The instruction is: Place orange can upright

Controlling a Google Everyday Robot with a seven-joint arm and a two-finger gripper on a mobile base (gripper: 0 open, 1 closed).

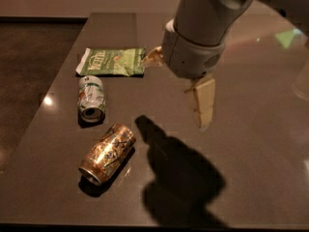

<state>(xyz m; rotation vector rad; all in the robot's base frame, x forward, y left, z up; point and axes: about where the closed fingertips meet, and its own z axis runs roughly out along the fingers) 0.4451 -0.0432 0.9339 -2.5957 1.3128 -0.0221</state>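
1. The lower can (107,153) lies on its side on the tabletop (251,178), at lower left.
2. The upper can (91,98) lies just above it, the packet (112,62) above that.
3. The hand (200,105) hangs right of centre, over the tabletop.

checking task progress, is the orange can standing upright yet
No, the orange can lies on its side on the table, with the gripper hanging apart from it.

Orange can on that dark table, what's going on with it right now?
The robot's hand hovers above the table, right of the orange can and not touching it. The can lies on its side near the front edge, not yet upright. Behind it a white and green can also lies on its side, with a green snack bag farther back.
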